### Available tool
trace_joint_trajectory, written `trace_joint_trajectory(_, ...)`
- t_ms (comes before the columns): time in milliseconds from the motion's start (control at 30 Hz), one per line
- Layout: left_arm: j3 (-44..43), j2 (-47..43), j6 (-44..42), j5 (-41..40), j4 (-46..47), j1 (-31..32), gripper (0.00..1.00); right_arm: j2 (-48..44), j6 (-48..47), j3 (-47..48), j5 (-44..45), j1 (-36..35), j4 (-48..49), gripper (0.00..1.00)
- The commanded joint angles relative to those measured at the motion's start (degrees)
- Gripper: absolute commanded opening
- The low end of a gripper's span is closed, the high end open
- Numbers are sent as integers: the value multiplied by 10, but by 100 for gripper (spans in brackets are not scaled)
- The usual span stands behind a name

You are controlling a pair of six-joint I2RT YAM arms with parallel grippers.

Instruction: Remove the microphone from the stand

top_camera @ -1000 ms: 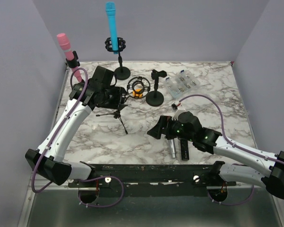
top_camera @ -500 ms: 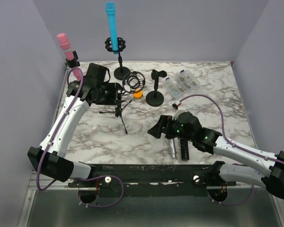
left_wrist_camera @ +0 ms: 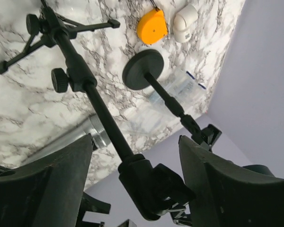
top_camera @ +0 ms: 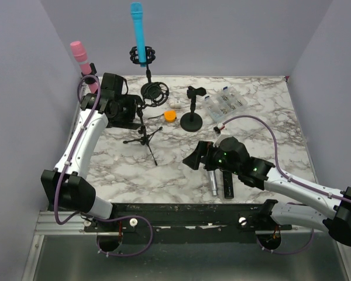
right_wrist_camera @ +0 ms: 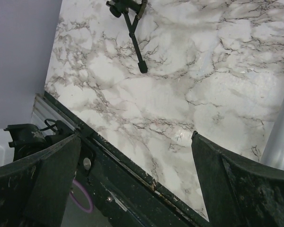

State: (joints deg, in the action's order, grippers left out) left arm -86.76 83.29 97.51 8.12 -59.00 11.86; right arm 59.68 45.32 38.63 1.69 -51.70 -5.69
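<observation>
A blue microphone (top_camera: 137,26) stands upright in a black shock mount (top_camera: 141,55) on a stand at the back. A pink microphone (top_camera: 81,58) sits in a stand at the back left. A silver microphone (top_camera: 213,182) lies flat on the table. My left gripper (top_camera: 140,105) is open around the upper pole and joint (left_wrist_camera: 151,182) of a black tripod stand (top_camera: 143,139), whose empty shock mount (top_camera: 155,93) is at its top. The joint is near the right finger (left_wrist_camera: 227,184). My right gripper (top_camera: 193,159) is open and empty, well above the middle of the table.
A short round-base stand (top_camera: 192,120) with an empty clip, an orange tape measure (top_camera: 170,116), a small white item (top_camera: 174,105) and a clear parts box (top_camera: 225,102) sit at the back middle. A black bar (top_camera: 228,184) lies beside the silver microphone.
My left gripper moved back and to the left. The tripod stand's shock mount swung with it, from over the orange tape measure to in front of the blue microphone's stand. The right arm stayed still.
</observation>
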Motion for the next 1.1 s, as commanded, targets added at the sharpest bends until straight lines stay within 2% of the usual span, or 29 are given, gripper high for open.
trace_joint_trajectory(0,-34,15,-101,-55,-55,-2,77,4,-13,16,19,-4,-12,100)
trace_joint_trajectory(67,-43,14,-128,-76,-55,-3,80,4,-13,14,20,-4,-12,100)
trace_joint_trajectory(167,-28,-3,-186,-97,-11,-3,98,4,-14,11,18,-4,-8,100)
trace_joint_trajectory(267,-26,-16,-265,-122,31,-2,98,3,-14,8,18,-4,-7,100)
trace_joint_trajectory(433,1,-69,-390,-219,82,-2,99,-1,-15,-2,20,-3,-4,100)
trace_joint_trajectory(567,83,-158,-487,-313,170,-4,98,-2,-16,-7,22,-4,-4,100)
trace_joint_trajectory(667,157,-232,-608,-317,264,-9,98,-5,-19,-12,24,-4,-2,100)
trace_joint_trajectory(733,220,-287,-729,-251,335,-11,99,-7,-21,-15,25,-4,-3,100)
trace_joint_trajectory(833,342,-382,-864,-57,423,-14,99,-13,-26,-25,27,-4,2,100)
trace_joint_trajectory(933,427,-426,-860,56,466,-16,98,-19,-29,-34,32,-4,8,100)
trace_joint_trajectory(1067,422,-367,-834,148,439,-18,98,-26,-30,-34,24,-4,8,100)
